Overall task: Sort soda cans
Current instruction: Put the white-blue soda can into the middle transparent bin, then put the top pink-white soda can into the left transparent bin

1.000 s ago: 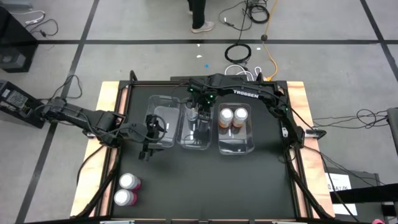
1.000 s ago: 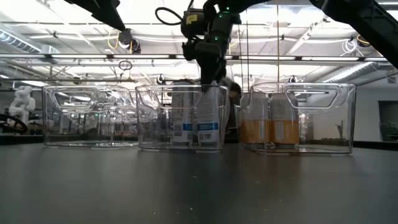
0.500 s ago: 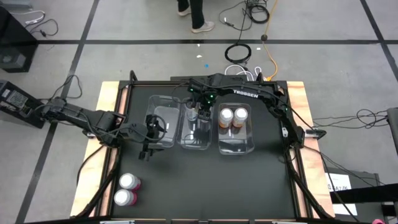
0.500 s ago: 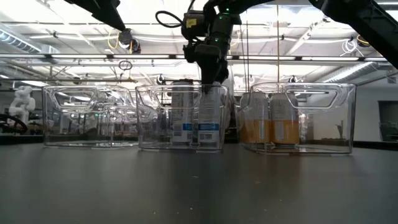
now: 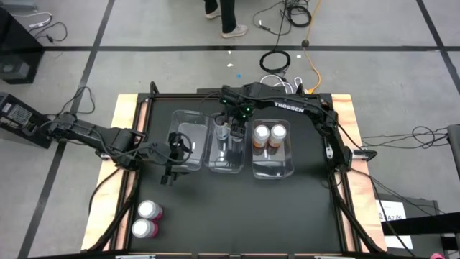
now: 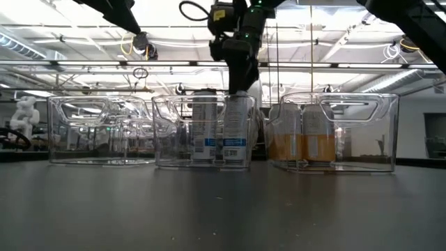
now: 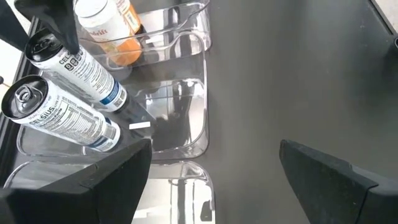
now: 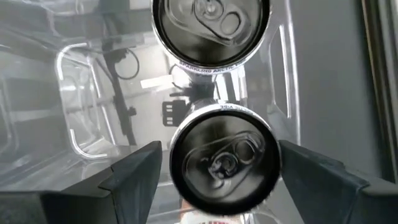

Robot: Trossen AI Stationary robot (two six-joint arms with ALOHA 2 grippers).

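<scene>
Two white soda cans point(image 6: 204, 129) point(image 6: 235, 129) stand upright on their bases in the middle clear bin point(image 5: 226, 162). Two orange cans point(image 5: 261, 133) point(image 5: 279, 132) stand in the right bin point(image 5: 273, 169). Two pink cans point(image 5: 149, 209) point(image 5: 144, 228) stand on the table near its near-left corner. My right gripper point(image 6: 239, 80) hangs open just above one white can point(image 8: 224, 158), one finger to each side of its top and clear of it. My left gripper point(image 5: 171, 164) is open, by the near-left corner of the empty left bin point(image 5: 188, 140).
The three clear bins sit side by side across the middle of the black table point(image 5: 237, 208). A broad stretch of bare table lies between the bins and the near edge. Cables lie on the floor beyond the far edge, where a person's legs point(image 5: 228, 14) show.
My right gripper has risen straight up out of the middle bin, its fingers now above the can's top. The white can beneath it stays standing in the bin. My left arm has kept still.
</scene>
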